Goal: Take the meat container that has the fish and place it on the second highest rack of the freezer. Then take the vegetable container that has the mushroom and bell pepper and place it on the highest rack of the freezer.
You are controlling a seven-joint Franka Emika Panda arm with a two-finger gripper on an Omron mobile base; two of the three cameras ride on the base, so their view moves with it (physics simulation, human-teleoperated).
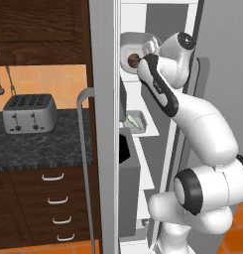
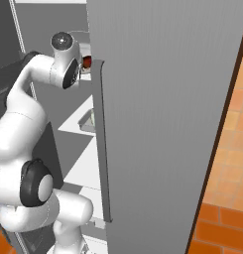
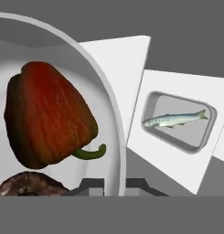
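Bell pepper [image 3: 47, 116] and mushroom [image 3: 29, 186] ride in the vegetable container [image 3: 114, 137], its rim pinched in the pincer [image 3: 114, 185] (top-rack height), while the fish [image 3: 173, 119] lies lower right, beyond.

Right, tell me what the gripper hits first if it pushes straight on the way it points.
The gripper is shut on the rim of the vegetable container. That container moves along with the gripper, so its underside on the white freezer rack below is most likely the first contact. Depth is hard to judge in the hand view.
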